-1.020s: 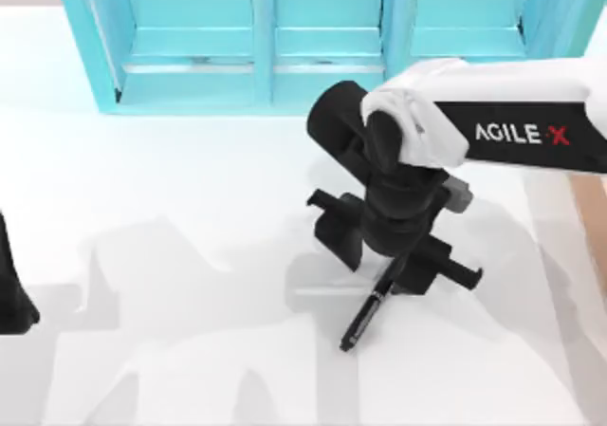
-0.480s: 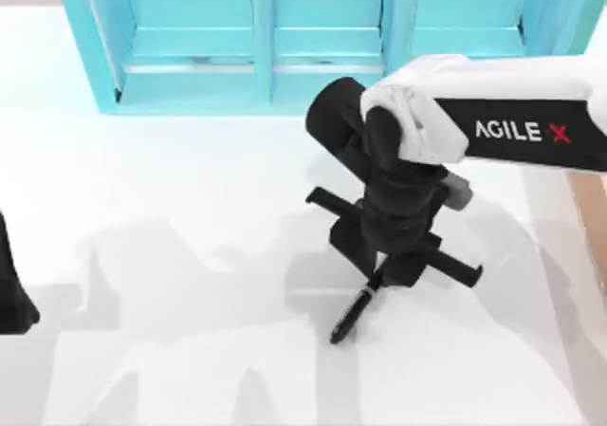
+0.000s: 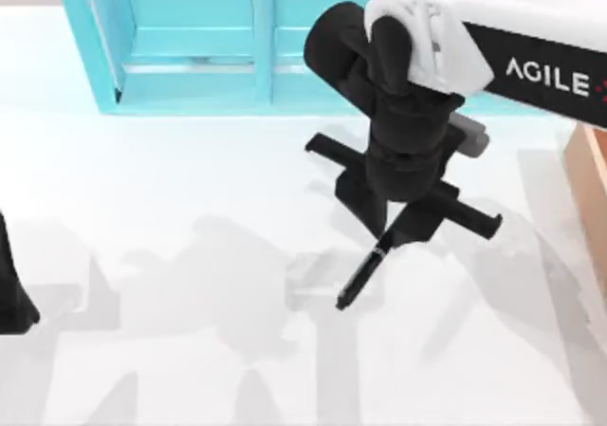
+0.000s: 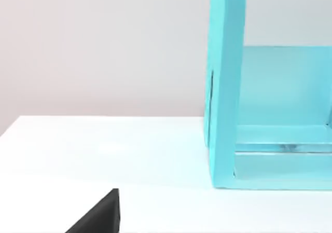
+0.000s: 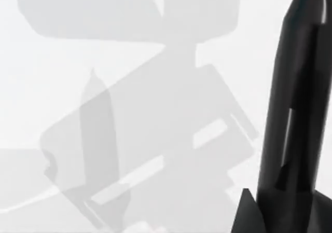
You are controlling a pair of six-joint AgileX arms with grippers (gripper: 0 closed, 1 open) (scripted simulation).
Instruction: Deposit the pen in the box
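Pen (image 3: 360, 279): clamped at its upper end by the right gripper (image 3: 394, 241), slanting down above the table (image 3: 171, 350), tip lowest.
Box (image 3: 588, 175): tan wall at the table's right edge, apart from the pen.
Shelf (image 3: 190, 56): turquoise, at the back.
Left arm (image 3: 11, 288): parked at the left edge; its grip can't be made out.

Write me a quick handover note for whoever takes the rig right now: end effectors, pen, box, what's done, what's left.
Right end effector: shut on the pen, held above the white table near its middle, in front of the turquoise shelf. The pen hangs tilted, tip pointing down toward the top view's lower left; its shadow lies on the table in the right wrist view.
Left arm: parked at the table's left edge.
Box: tan corner at the table's right edge.
Done: pen grasped and off the table.
Left: carry it right to the box, then release it inside.
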